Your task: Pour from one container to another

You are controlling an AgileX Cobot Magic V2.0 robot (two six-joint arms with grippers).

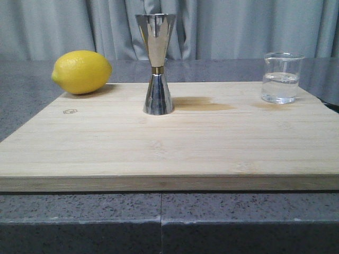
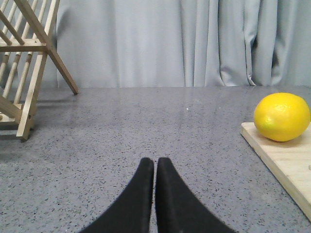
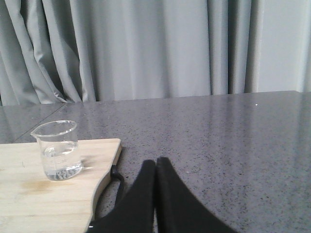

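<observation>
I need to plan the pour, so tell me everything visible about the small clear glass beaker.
The small clear glass beaker has straight sides and a pouring lip. It stands upright, roughly half full of clear liquid, near the far right corner of the pale wooden cutting board. Only the board touches it. No gripper is near it, and the tall steel hourglass jigger stands well to its left.

Grey pleated curtain point(image 1: 238, 26) behind speckled grey countertop point(image 1: 159, 211).

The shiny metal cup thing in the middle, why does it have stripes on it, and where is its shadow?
In the front view, the steel jigger mirrors the pale curtain as bright streaks; its soft shadow falls rightward across the bamboo board. In the right wrist view, the glass beaker looks sharp, without glare.
</observation>
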